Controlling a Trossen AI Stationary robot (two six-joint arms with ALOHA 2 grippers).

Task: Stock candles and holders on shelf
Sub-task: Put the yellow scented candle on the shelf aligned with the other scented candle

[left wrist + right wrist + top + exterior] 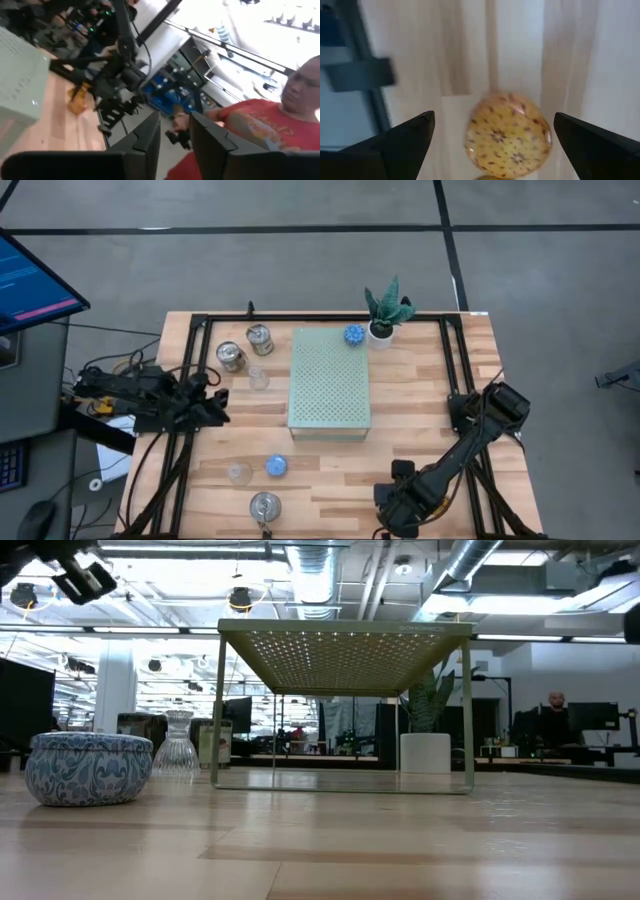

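An orange candle [509,134], round with a dotted top, sits on the wooden table. My right gripper [494,120] hangs open over it, pointing down, one finger on either side and neither touching. In the high view this gripper [393,512] is at the table's near right and hides the candle. One blue candle [354,334] rests on the far end of the mint-green shelf [330,395]. Another blue candle [277,466] sits on the table at the near left. My left gripper [215,405] is drawn back at the left edge, its fingers [150,137] slightly apart and holding nothing.
Two silver tins [259,338] [231,357] and a clear glass [259,377] stand left of the shelf. Another clear glass [239,473] and a silver tin [265,506] stand at the near left. A potted plant [385,315] stands at the far edge. A person in a red shirt [250,130] is beyond the table.
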